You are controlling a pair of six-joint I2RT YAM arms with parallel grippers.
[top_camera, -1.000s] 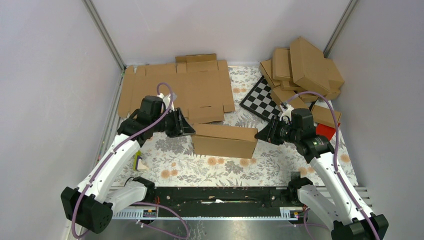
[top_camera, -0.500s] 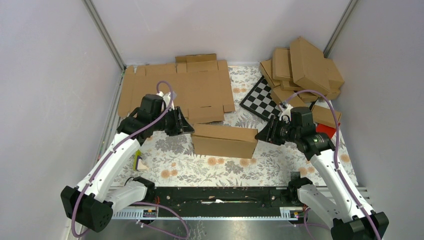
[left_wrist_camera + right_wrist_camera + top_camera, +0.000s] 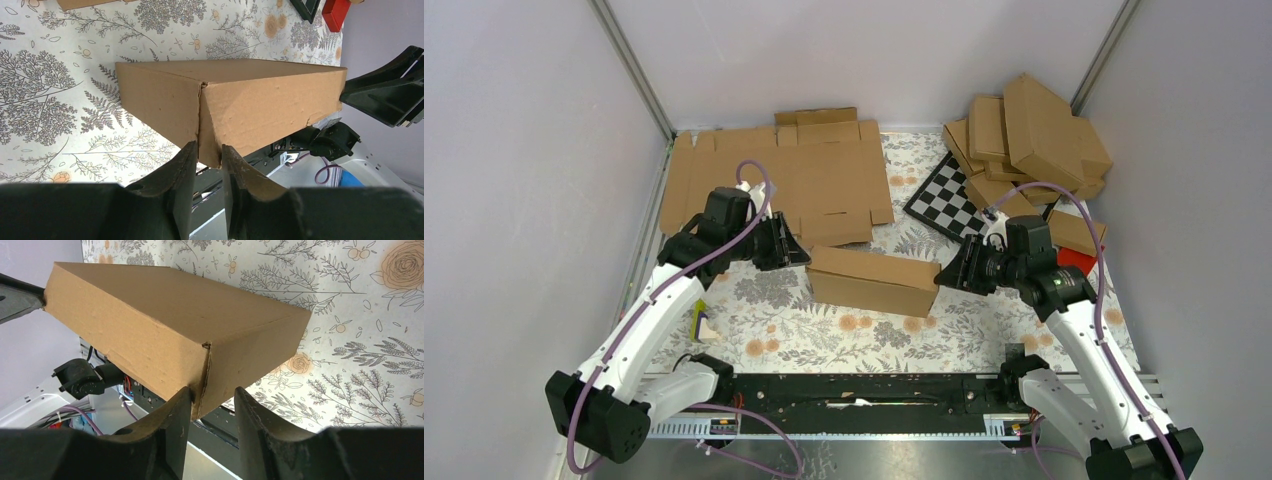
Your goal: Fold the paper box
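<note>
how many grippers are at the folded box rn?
2. The left gripper pinches the left end corner of the paper box. The right gripper straddles the right end corner with its jaws wider, and full contact there is unclear.

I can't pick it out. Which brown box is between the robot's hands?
The paper box mid-table, with the left gripper and right gripper at its ends; the other boxes sit piled far right.

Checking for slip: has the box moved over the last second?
Yes, slightly. In the top view the box's right end now has a slightly wider gap to the checkered board, which lies fixed on the table.
</note>
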